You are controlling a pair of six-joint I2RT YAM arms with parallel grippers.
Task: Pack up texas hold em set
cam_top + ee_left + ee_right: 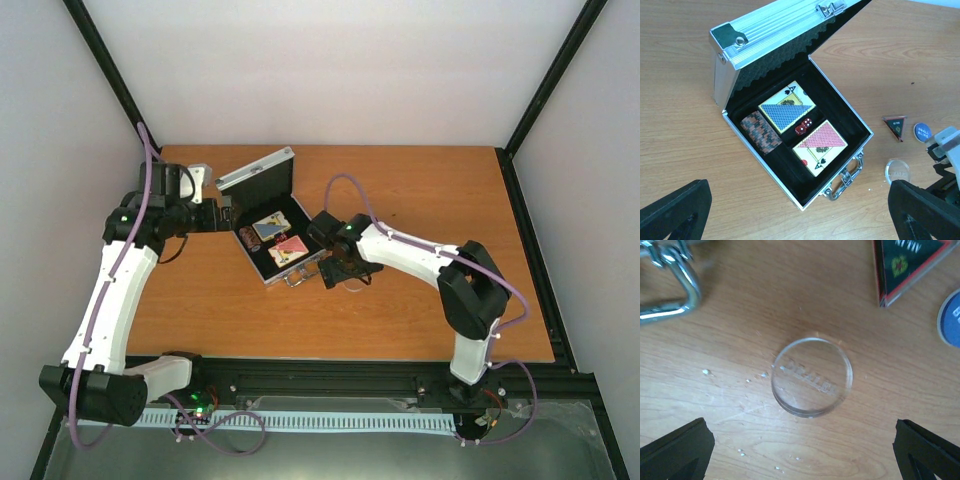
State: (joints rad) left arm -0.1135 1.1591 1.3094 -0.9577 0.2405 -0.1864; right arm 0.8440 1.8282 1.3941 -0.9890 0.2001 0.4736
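The wooden bench carries the open aluminium case left of its middle, with the lid raised toward the far edge and the handle facing the near-right corner. The right arm reaches in over the bare wood just beyond that handle; the left arm hangs above the case from the far-left side. Both the right jaws and the left jaws stand spread wide, gripping nothing. In the lining lie the blue-yellow card pack and the red card pack, with the chip stack beside them. The clear dealer disc lies flat on the bench outside the case, squarely between the right jaws and a little ahead of their tips. Being round, it has no long axis, so any closing line should do, and the right arm is plainly the nearer. The red dice sit between the packs
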